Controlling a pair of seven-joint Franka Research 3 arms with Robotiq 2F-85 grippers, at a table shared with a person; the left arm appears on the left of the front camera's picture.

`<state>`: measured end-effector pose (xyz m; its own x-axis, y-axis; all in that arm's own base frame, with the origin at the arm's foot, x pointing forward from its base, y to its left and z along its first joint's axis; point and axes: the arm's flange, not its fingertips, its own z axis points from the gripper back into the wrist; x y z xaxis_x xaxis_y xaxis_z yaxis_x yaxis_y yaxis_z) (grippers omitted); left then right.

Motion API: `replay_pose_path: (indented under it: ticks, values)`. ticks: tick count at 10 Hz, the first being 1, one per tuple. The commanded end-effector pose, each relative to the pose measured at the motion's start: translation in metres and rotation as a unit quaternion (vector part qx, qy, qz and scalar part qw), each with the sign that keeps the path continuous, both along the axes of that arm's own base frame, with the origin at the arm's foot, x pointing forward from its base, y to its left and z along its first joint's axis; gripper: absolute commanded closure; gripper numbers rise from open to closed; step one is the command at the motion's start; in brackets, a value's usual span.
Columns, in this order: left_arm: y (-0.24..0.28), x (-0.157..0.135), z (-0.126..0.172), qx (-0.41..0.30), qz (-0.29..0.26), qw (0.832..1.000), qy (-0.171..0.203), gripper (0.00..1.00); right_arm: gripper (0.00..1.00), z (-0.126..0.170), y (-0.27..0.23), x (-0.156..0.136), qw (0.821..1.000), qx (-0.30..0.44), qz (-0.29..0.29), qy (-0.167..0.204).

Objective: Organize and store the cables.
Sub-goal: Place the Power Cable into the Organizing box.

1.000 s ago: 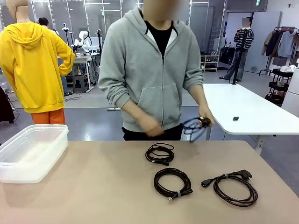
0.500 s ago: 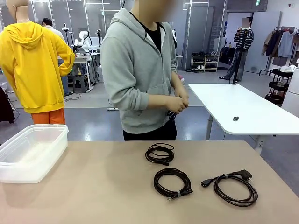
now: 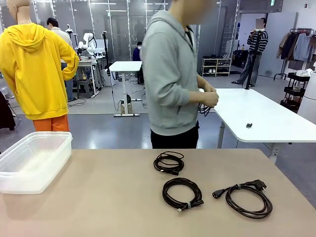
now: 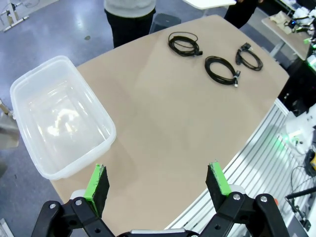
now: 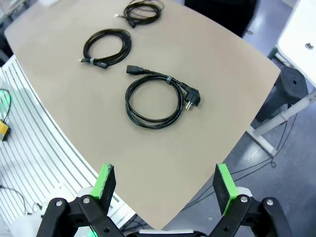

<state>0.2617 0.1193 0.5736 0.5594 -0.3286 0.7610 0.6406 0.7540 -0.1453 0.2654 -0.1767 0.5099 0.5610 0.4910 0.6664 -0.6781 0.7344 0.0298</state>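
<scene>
At the left end of the counter [image 3: 98, 197] stands a clear plastic bin [image 3: 32, 160], its long side running from the near edge toward the far one. The left tool [image 4: 157, 178] hangs high above the counter near the bin, jaws spread wide and gripping nothing. Three cables lie flat right of the middle. The far coil [image 3: 169, 162] is roundish, with its plug end lying across its near side. Just nearer, the middle coil [image 3: 182, 194] has its tie and loose ends on its near-right side. Beyond the far edge a person [image 3: 173, 74] stands side-on, both hands [image 3: 210, 98] bunching a fourth cable [image 3: 204, 108]. The right-hand coil [image 3: 248, 197] is tied on its far side, small connector pointing left and angled plug pointing right. The right tool [image 5: 165, 180] hovers above it, released and empty.
</scene>
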Motion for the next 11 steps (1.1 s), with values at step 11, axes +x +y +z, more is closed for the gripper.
replay_pose_path:
  ticks: [11]
  values:
    - [-0.001, -0.001, 0.001, 0.0, -0.005, 1.0, -0.003, 0.0, 0.0, -0.083, 0.197, 0.157, 0.893, -0.235, 0.372, 0.088]
